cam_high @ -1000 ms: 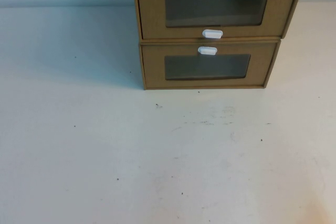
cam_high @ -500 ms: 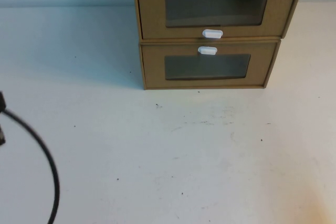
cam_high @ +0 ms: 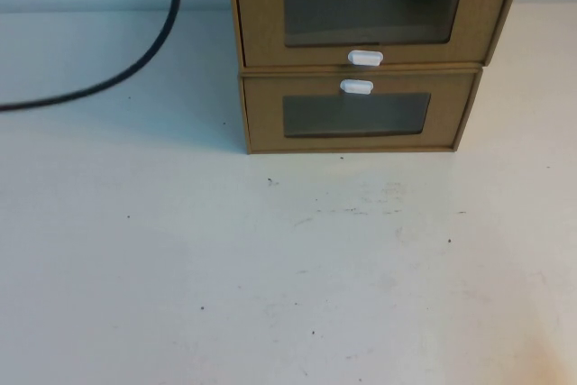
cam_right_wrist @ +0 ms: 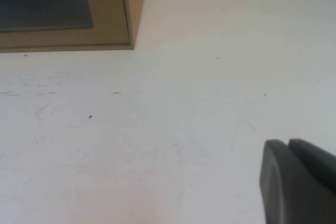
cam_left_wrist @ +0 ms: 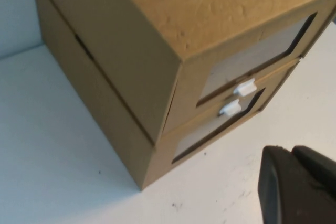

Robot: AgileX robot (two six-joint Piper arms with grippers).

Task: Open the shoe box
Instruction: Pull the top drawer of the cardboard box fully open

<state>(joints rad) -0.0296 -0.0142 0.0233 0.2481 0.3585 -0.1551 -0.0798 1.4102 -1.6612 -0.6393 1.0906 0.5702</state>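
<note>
At far left a black cable is seen, and the left gripper is held high, fingers together, beside the two stacked shoe boxes, which are set far centre-right, drawers shut. The right gripper is closed, low over the table.

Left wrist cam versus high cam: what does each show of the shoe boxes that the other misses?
Only left wrist: the upper shoe box's top and the stack's left side, plus the left gripper, shut, hovering left of the stack. Only high: both windows face-on and a black cable. Both: upper on lower shoe box, closed, each with a white handle. The right gripper, shut, shows in neither; it's over the table well to the right and in front of the lower box.
</note>
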